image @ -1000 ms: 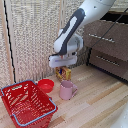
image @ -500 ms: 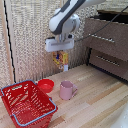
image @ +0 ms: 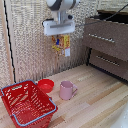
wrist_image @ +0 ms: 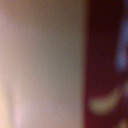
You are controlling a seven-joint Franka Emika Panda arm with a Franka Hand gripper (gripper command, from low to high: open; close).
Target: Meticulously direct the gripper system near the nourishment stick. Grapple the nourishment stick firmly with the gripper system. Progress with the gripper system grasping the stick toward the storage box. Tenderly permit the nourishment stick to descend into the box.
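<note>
In the exterior view my gripper (image: 60, 36) hangs high above the wooden floor, under its flat white block. It is shut on the snack packet (image: 61, 43), a yellow, orange and red crinkly packet with a small white label, which dangles below the fingers. The red mesh basket (image: 33, 112) with a blue-grey rim stands on the floor at the exterior view's lower left, well below the packet and to its left. The wrist view is a blur of pale pink and dark red; nothing can be made out there.
A pink mug (image: 66, 90) stands on the floor below the gripper. A small red bowl (image: 45, 85) sits between the mug and the basket. A dark wooden drawer cabinet (image: 108, 45) fills the exterior view's right. A woven wall panel (image: 30, 45) is behind.
The gripper has risen from near the floor beside the mug, lifting the snack packet well up into the air.
</note>
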